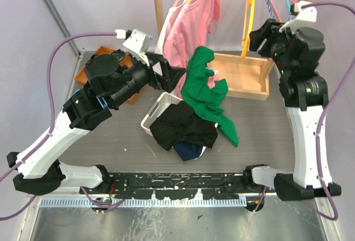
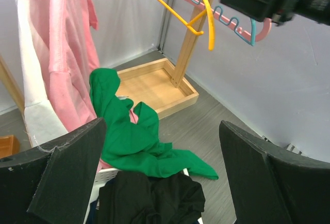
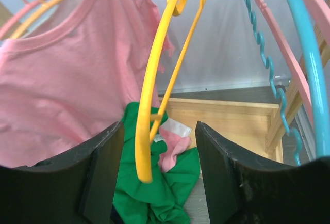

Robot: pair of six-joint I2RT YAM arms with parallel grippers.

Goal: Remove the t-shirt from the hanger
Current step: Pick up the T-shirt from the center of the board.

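Right gripper (image 3: 160,131) spread around bare yellow hanger (image 3: 154,84); left gripper (image 2: 162,126) wide, empty. Green t-shirt (image 1: 202,85) drapes over basket (image 1: 161,105). Right is closing on the yellow hanger.

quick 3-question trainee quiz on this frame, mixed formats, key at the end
1. Where does the green t-shirt lie?
2. True or false: the yellow hanger is bare.
3. The left gripper is: A open, B shut on cloth, C out of view.
Key: 1 draped over the white basket; 2 true; 3 A.
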